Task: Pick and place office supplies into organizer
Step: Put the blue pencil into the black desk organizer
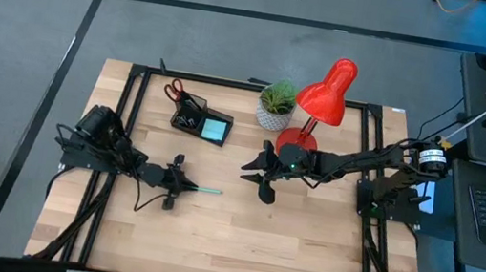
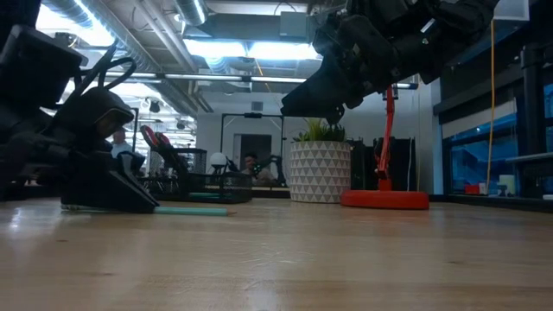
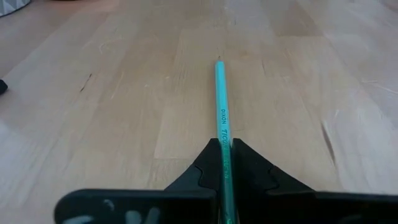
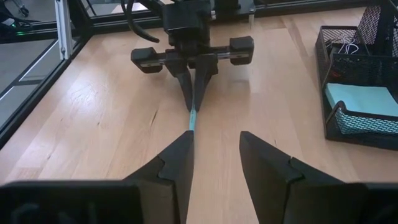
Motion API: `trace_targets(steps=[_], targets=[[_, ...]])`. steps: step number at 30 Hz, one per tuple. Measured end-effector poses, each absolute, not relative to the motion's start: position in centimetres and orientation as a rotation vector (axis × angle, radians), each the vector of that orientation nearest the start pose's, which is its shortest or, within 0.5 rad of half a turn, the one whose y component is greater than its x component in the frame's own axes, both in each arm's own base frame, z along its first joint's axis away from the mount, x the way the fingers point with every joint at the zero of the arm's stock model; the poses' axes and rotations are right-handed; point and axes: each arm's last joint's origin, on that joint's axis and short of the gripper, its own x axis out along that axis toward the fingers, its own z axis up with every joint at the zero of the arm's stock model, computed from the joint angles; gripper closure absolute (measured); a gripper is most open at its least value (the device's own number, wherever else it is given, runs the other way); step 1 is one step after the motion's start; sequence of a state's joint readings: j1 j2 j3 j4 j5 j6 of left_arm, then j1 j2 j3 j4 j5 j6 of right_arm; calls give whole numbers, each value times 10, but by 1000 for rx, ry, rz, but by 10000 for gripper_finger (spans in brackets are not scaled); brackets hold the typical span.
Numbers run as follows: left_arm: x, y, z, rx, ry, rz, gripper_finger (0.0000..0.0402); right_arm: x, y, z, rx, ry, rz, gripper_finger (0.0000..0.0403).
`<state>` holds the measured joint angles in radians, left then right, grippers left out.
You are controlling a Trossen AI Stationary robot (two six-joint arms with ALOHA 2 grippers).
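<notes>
The left gripper (image 1: 189, 187) sits low on the table's left, fingers pinched on the teal pencil (image 1: 209, 191) lying flat, likely to release it. The organizer (image 1: 200, 122) waits beyond; the right gripper (image 1: 261, 174), jaws parted and empty, hovers right of centre

Red desk lamp (image 1: 324, 95) beside potted plant (image 1: 276, 102); possibly people behind.

A teal pencil (image 3: 222, 118) lies flat on the wooden table, its rear end pinched between the closed fingers of the left gripper (image 1: 185, 185), its tip pointing toward the table's middle; the black mesh organizer (image 1: 202, 122) stands near the far edge, holding a light-blue notepad (image 4: 365, 101) and red-handled scissors (image 1: 174, 90).
</notes>
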<state>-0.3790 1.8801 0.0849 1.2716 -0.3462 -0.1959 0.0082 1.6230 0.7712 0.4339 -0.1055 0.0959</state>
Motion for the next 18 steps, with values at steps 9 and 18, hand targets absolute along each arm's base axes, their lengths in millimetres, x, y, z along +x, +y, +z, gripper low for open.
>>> trace_targets(steps=[9, 18], targets=[[181, -58, 70, -29, 439, -49, 388, 328, 6, 183, 115, 423, 92, 271], [184, -48, 91, -45, 379, -42, 388, 328, 6, 183, 115, 424, 92, 271]])
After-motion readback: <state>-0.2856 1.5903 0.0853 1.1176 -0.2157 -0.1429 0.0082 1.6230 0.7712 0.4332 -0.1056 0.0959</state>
